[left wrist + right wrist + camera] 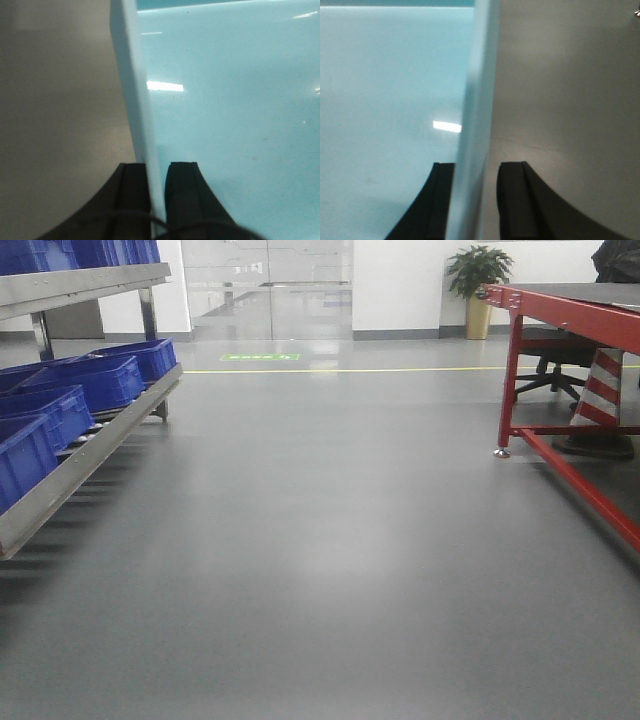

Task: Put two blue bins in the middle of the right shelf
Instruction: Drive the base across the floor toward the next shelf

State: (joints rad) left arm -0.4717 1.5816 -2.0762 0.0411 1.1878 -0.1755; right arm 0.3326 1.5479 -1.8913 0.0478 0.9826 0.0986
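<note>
A pale blue bin (230,120) fills the left wrist view. Its left wall (137,100) runs between the black fingers of my left gripper (156,166), which is shut on it. In the right wrist view the same pale blue bin (385,100) shows its inside, and its right wall (477,95) stands between the fingers of my right gripper (476,166), shut on it. Grey floor shows beyond both walls. Neither the bin nor the grippers appear in the front view. The right shelf middle is out of view.
On the left stands a steel rack (80,465) holding dark blue crates (100,380). A red table (570,315) stands at the right, with an office chair (560,370) and a red-white striped post (600,390) beneath it. A potted plant (478,280) stands by the far wall.
</note>
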